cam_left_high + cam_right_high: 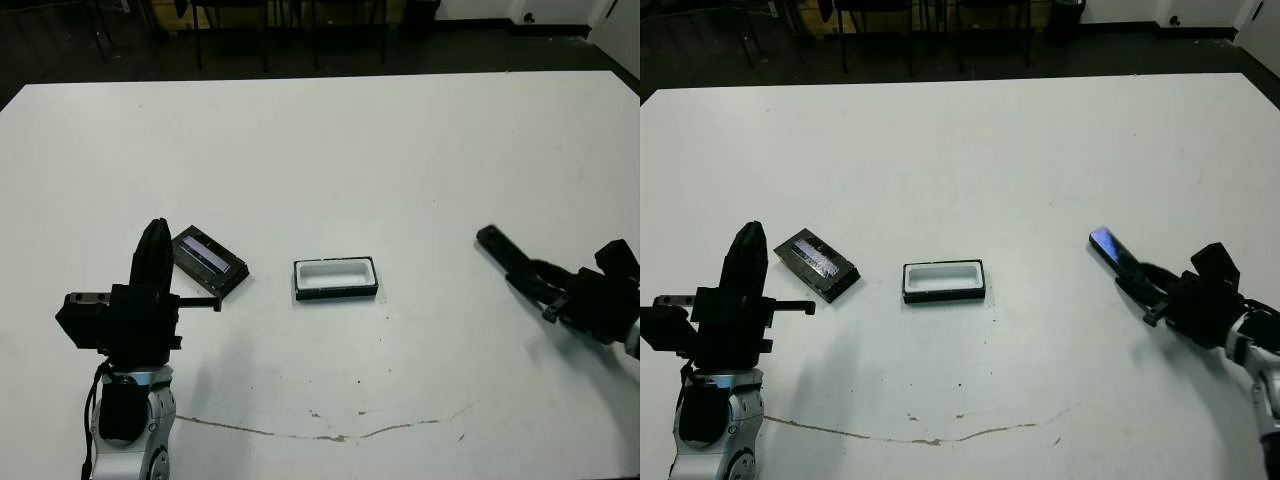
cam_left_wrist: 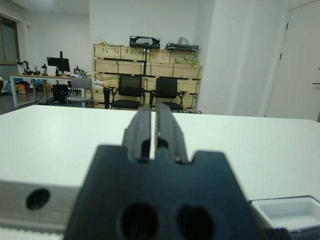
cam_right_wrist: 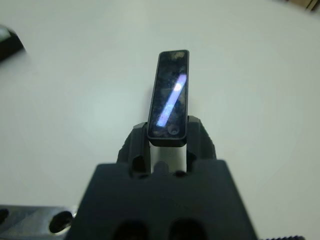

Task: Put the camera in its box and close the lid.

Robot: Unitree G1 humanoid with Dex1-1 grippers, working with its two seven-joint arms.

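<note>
1. The camera (image 3: 170, 95) is clamped between the two black fingers of the right gripper (image 3: 167, 142), sticking forward out of them, with a bluish-white glint on its glossy face. It is held over the right part of the white table (image 1: 330, 140), well apart from the box, with its free end pointing toward the middle of the table.
2. The box (image 1: 336, 278) sits near the table's centre, open, its white lining facing up and nothing inside it.
3. The lid (image 1: 208, 260) lies flat on the table to the left of the box, turned at an angle to it and clearly apart from it; a glossy greyish strip runs across its top.
4. The left gripper (image 2: 150, 130) stands just beside the lid on its left side, fingers pointing up and away from the robot, pressed together with only a thin slit between them and nothing held.
5. A thin crack line (image 1: 330, 435) runs across the table's near edge.
6. Beyond the table, the left wrist view shows dark office chairs (image 2: 130, 92) and shelves of wooden crates (image 2: 145, 57) against a white wall.
</note>
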